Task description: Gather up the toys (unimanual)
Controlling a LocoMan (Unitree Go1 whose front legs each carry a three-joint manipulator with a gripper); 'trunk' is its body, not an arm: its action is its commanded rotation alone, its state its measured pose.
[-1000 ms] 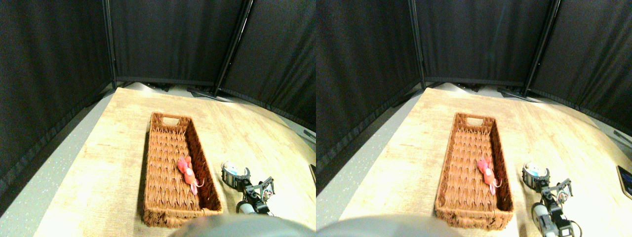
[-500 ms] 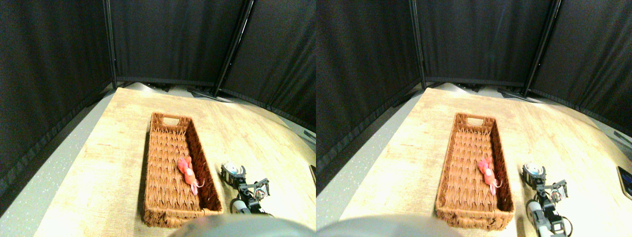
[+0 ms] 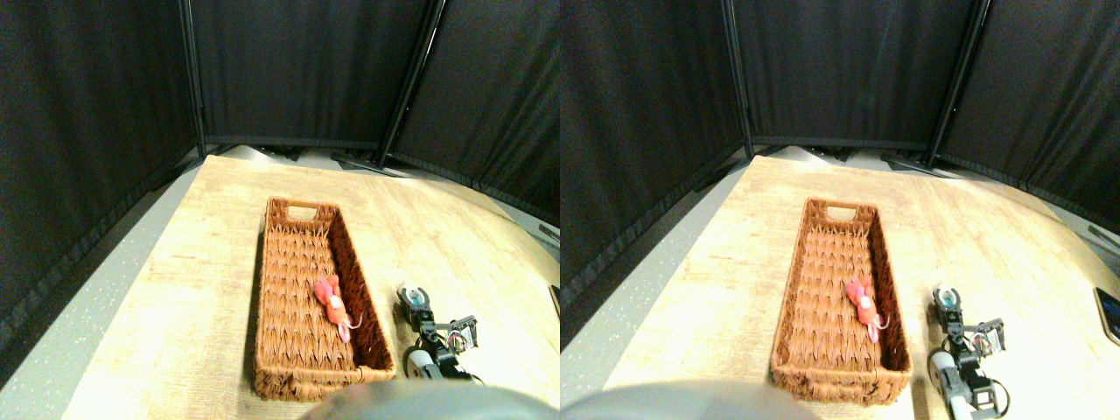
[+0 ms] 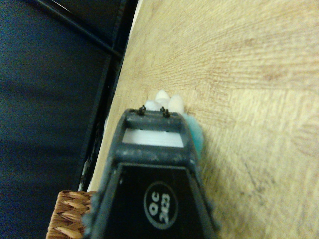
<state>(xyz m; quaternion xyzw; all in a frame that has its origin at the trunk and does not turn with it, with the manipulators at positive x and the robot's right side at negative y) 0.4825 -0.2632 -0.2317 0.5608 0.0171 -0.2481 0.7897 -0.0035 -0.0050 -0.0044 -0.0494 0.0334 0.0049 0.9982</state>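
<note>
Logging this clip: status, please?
Right end effector down on blue toy, beside basket. Grip unclear. Red toy already in basket. Nothing in the way.

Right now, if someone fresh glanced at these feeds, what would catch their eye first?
The long brown wicker basket in the middle of the pale wooden table, with a red toy mouse lying inside near its right wall. Just right of the basket, the gripper is down at the table on a small blue and white toy; dark curtains close off the back.
</note>
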